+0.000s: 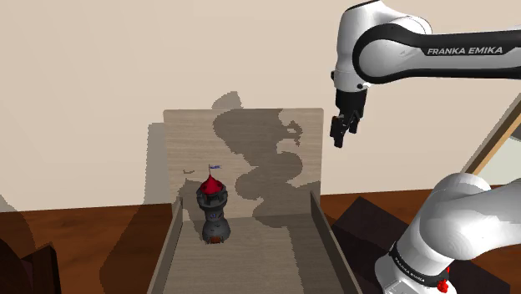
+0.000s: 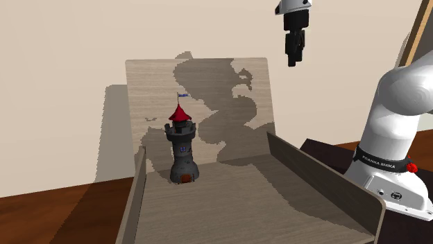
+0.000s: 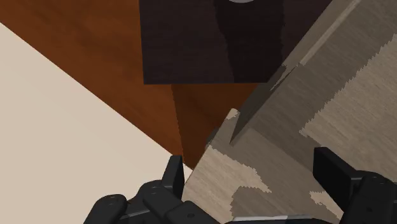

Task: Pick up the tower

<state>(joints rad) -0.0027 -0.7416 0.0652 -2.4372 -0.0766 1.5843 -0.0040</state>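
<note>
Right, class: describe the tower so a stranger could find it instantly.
Find the pale wooden tray with a tall back board against the cream wall. Near that board, towards the shoulder view's left side wall, stands a small dark grey tower. Its red cone roof and tiny blue flag set it apart from the plain boards around it.

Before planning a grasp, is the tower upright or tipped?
Upright: the tower stands on its base on the wooden surface, red roof and flag on top.

Dark grey tower (image 1: 214, 212) — red roof, small flag — upright on wooden surface (image 1: 250, 259).
</note>
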